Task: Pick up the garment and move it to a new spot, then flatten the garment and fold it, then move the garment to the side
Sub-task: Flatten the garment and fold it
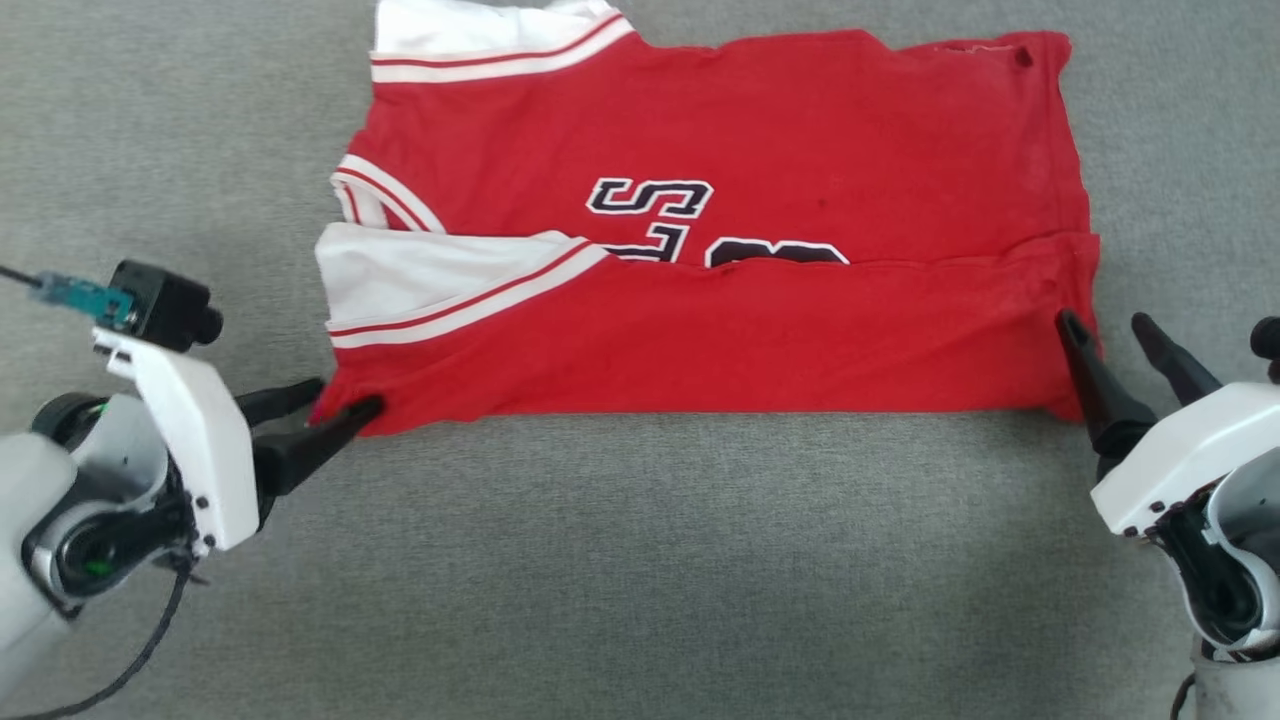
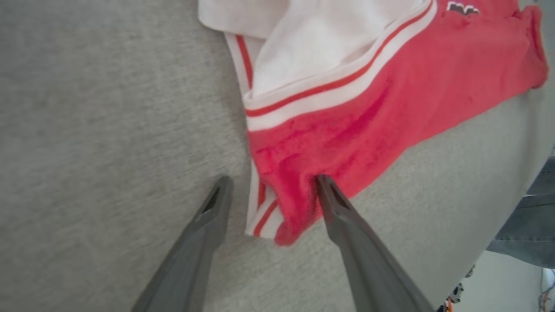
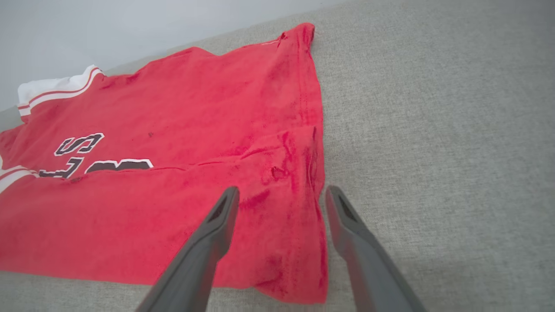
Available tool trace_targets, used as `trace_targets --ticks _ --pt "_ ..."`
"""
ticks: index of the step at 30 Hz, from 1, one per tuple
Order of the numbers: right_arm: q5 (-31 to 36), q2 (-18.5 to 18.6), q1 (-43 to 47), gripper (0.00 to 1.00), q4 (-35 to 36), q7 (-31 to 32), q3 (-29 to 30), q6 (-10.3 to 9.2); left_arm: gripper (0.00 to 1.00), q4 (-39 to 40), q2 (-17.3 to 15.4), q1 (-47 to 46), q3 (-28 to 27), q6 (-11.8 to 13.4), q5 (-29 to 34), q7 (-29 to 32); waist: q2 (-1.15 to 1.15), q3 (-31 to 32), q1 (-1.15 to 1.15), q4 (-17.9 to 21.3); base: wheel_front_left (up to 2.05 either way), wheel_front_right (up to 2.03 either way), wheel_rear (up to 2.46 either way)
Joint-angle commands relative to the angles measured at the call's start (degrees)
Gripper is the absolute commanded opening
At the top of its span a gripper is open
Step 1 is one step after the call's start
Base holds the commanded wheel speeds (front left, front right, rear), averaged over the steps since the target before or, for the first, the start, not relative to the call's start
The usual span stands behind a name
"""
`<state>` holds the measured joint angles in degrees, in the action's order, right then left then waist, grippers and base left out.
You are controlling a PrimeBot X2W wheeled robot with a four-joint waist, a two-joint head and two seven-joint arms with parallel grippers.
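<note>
The garment is a red shirt with white sleeve ends and dark lettering, lying on the grey cloth surface with its near long edge folded up over the lettering. My left gripper is open at the fold's near left corner, which lies loose between the two spread fingers. My right gripper is open at the near right corner; one finger is over the red cloth, the other over the grey surface beside the shirt's edge. The garment lies flat, held by neither gripper.
The grey cloth surface stretches wide to the left, right and near sides of the shirt. At the right edge of the left wrist view a person's blue denim leg stands beside the surface. A pale wall lies beyond the far edge.
</note>
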<state>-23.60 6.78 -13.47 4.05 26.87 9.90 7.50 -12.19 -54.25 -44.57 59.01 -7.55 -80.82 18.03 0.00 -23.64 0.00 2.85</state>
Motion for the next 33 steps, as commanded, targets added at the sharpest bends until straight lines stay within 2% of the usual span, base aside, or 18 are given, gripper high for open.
trace_targets --ticks 1,5,6,8,12,19,24,25,26,27,33 --pt "0.11 -0.29 0.31 1.00 0.32 -0.16 -0.20 -0.02 1.00 -0.82 0.34 -0.74 0.72 0.13 -0.21 1.12 0.00 -0.51 0.00 0.50 0.00 0.00 0.00" --pt "0.23 -0.64 0.11 1.00 0.38 -0.43 -0.68 -0.02 1.00 -3.55 2.87 -1.67 3.34 0.16 -3.10 6.41 0.00 -1.40 0.00 1.49 0.00 0.00 0.00" --pt "0.23 -0.71 -0.07 1.00 0.37 -0.44 -0.76 -0.02 0.84 -3.82 3.34 -1.82 3.54 0.16 -3.80 7.02 0.00 -1.53 0.00 1.73 0.00 0.00 0.00" --pt "0.48 -0.42 -0.38 1.00 0.40 -0.08 -0.91 -0.02 0.00 -4.20 3.73 -2.39 3.89 0.16 -4.39 7.75 0.00 -1.71 0.00 2.09 0.00 0.00 0.00" --pt "1.34 1.56 -0.90 1.00 0.73 2.64 -2.14 -0.02 0.00 -4.14 3.81 -2.75 4.41 0.14 -5.44 8.19 0.00 -1.86 0.00 2.40 0.00 0.00 0.00" --pt "1.46 6.91 -2.15 1.00 0.14 16.12 -6.39 -0.02 0.00 -3.10 4.30 -3.72 4.83 0.14 -5.06 6.29 0.00 -2.23 0.00 1.23 0.00 0.00 0.00" --pt "1.71 7.71 -3.71 1.00 -2.83 22.11 -7.47 -0.01 0.00 -2.44 5.57 -4.15 5.01 0.14 -5.66 4.33 0.00 -2.70 0.00 -0.41 0.00 0.00 0.00" --pt "1.85 7.77 -3.92 0.87 -3.65 22.85 -7.77 -0.01 0.00 -2.43 5.88 -4.02 5.15 0.14 -5.91 4.08 0.00 -2.66 0.00 -0.73 0.00 0.00 0.00" --pt "1.90 7.90 -3.89 0.29 -4.46 23.39 -8.09 -0.01 0.00 -2.38 6.11 -3.95 5.29 0.14 -6.00 3.74 0.00 -2.58 0.00 -1.09 0.00 0.00 0.00" --pt "1.73 7.80 -3.87 0.00 -5.22 23.72 -7.93 -0.01 0.00 -2.40 6.29 -3.83 5.40 0.14 -6.05 3.36 0.00 -2.41 0.00 -1.42 0.00 0.00 0.00" --pt "0.94 8.43 -2.96 0.00 -4.88 22.83 -6.66 -0.01 0.00 -1.48 5.43 -2.47 5.47 0.14 -6.48 0.83 0.00 -0.61 0.00 -2.46 0.00 0.00 0.00"
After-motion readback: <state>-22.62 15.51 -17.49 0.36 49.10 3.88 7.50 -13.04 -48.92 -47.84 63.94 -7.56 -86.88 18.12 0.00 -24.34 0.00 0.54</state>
